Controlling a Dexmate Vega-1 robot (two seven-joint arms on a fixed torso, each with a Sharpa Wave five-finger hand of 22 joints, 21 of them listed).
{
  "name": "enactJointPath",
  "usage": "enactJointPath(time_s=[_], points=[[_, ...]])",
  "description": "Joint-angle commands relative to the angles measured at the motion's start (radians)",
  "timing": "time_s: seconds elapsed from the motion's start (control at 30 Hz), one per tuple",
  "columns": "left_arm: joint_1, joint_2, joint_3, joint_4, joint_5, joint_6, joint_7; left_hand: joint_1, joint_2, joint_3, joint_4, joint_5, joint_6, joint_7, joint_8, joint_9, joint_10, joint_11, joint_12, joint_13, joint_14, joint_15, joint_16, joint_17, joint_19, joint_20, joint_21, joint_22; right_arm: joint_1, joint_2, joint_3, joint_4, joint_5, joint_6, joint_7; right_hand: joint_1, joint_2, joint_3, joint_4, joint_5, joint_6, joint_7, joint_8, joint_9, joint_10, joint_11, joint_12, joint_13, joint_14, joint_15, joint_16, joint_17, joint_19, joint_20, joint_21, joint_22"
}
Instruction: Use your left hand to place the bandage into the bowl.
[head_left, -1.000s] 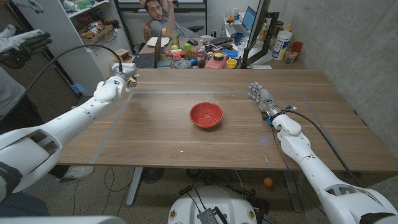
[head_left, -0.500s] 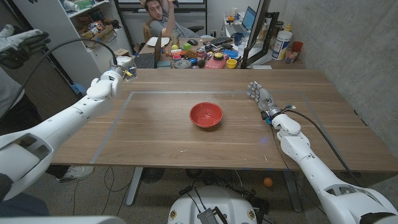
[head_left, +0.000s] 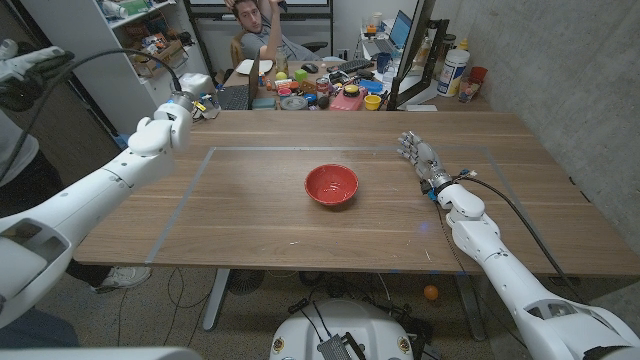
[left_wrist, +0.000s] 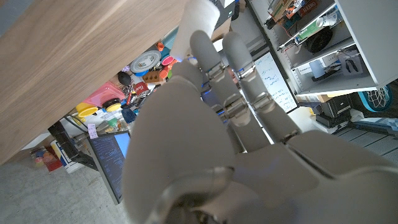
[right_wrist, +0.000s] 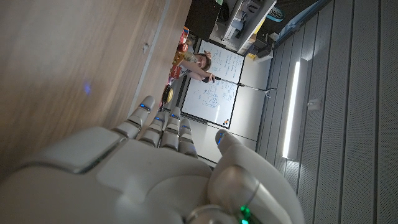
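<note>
Holding my left hand (head_left: 178, 103) raised over the far left corner of the counter (head_left: 250, 228), I have its fingers drawn together around a small white piece at their tips, which looks to be the bandage (head_left: 196, 81). The left wrist view looks along the palm side of that hand (left_wrist: 205, 130): the fingers (left_wrist: 214, 65) lie side by side, and the smooth white end of the bandage (left_wrist: 200, 17) sticks out just past them. How the thumb meets it I cannot tell.

The red bowl (head_left: 331, 184) stands upright near the middle of the counter, well apart from my left hand, off toward my right side and nearer to my body. Nothing shows inside it.

My right hand (head_left: 420, 156) is raised over the counter on the far side of the bowl from the left hand. It grasps nothing, and its fingers are straight and a little spread. The right wrist view shows the same hand (right_wrist: 149, 171) with its fingertips (right_wrist: 147, 104) pointing across the wood grain.

Beyond my left hand, a person (head_left: 252, 22) sits behind a cluttered desk (head_left: 330, 92), and white shelves (head_left: 120, 45) stand just beside that hand.
</note>
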Motion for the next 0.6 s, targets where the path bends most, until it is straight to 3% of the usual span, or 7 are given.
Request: enactJointPath(time_s=[0.03,0.6], points=[[0.024,0.004,-0.045,-0.049,-0.027,-0.037,0.013,0.0,0.003,0.004,0.004,0.009,0.012,-0.001,-0.003,0.003,0.011,-0.002,0.005,0.1,0.006,-0.004,0.009,0.006,0.002,-0.051,0.01,-0.001,-0.031,-0.021,0.003,-0.044,-0.001,0.0,-0.012,-0.006,0.025,0.003,-0.002,0.005,0.006,0.001,0.007,0.004,0.006,-0.004,0.007,0.003,0.005,0.001,-0.003,0.001,0.012,-0.021,-0.003,0.001],[-0.001,-0.015,-0.039,-0.083,-0.021,-0.116,-0.027,-0.001,-0.001,0.003,0.005,0.01,0.023,-0.005,-0.009,0.003,0.02,-0.004,-0.003,0.101,0.007,-0.004,0.012,0.014,-0.003,-0.05,0.017,-0.002,-0.108,-0.062,0.018,-0.14,0.001,0.001,-0.054,-0.007,0.026,0.004,-0.003,0.005,0.005,0.001,0.006,0.004,0.007,-0.009,0.007,0.003,0.006,0.0,-0.003,0.002,0.012,-0.023,-0.006,0.001]])
